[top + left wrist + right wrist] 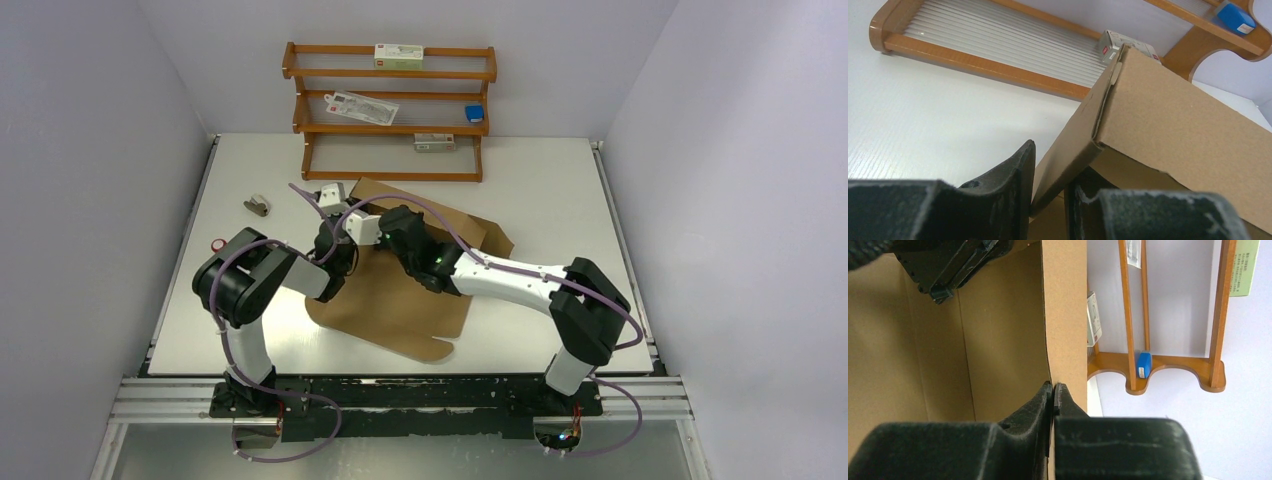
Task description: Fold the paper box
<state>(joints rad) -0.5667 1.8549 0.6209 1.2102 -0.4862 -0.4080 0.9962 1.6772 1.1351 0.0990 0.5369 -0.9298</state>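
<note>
worktop [560, 190]: carries the paper box [400, 305], partly folded.
paper box: raised walls sit between both pairs of fingers.
right fingers [1047, 396]: almost closed, pinching a wall's edge.
left fingers [1022, 172]: slightly parted, clamping a folded wall.

White table [560, 190]: paper box [390, 310], wooden rack [400, 128], small brown object [258, 206].

Both arms bent inward, wrists close together; left tool [1048, 202] and right tool [1053, 399] each pinch the paper box [400, 310].
</note>
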